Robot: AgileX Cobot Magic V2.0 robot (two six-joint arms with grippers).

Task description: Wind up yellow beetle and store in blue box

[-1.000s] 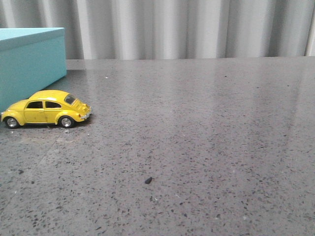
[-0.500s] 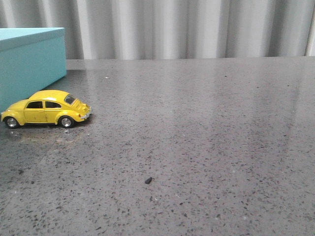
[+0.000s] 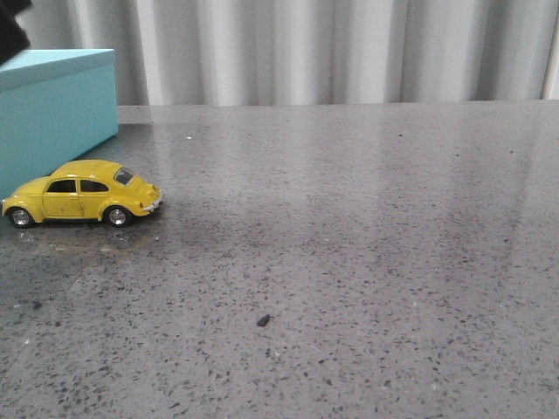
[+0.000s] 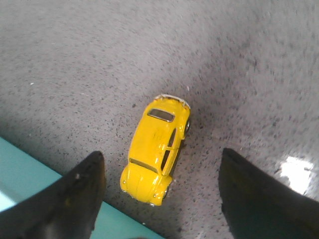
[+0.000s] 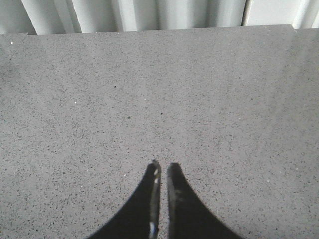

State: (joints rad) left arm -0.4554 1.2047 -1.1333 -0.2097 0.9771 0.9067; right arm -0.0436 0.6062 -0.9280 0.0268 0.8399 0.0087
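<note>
1. The blue box sits at the far left of the front view on the speckled grey table, cut off by the picture's edge. Its lid is on, and a dark shape juts in at the corner of the view above it – too little shows to say what it is.
2. The yellow beetle stands on its four wheels just in front of the box, side-on in the front view, its rounded rear and chrome bumper toward the right. Whether it touches the box cannot be told.
3. The left gripper hangs above the car with its two dark fingers spread wide – nothing between them, the beetle on the table below the gap and the box's turquoise edge beside it.
4. A small dark speck lies on the table nearer the camera, well apart from the car.
5. The right gripper hovers over bare table, its fingertips drawn almost together with only a thin slit between them, gripping nothing.
6. Pale pleated curtains hang behind the table's far edge.
</note>
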